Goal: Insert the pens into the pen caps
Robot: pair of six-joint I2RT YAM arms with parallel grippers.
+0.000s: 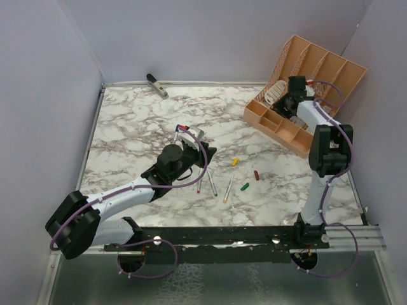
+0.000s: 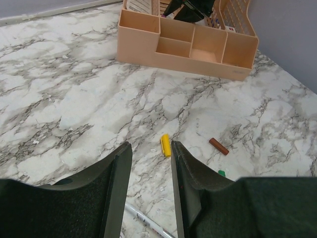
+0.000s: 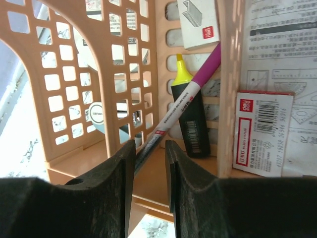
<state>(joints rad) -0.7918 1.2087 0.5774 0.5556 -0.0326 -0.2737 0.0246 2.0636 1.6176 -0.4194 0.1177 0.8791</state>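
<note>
Far right, organizer (image 3: 225,74):
- purple-capped pen (image 3: 181,106): black print along white barrel, too small to read
- highlighter (image 3: 190,124): barcode sticker, digits unreadable
- white box (image 3: 198,17): red brand patch, illegible
- packet (image 3: 262,131): red patch, barcode, digits blurred
- printed sheet (image 3: 277,39): fine text, unreadable

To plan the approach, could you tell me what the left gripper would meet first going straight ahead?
The left gripper would likely meet the organizer first, standing on the marble table ahead; depth is unclear.
</note>
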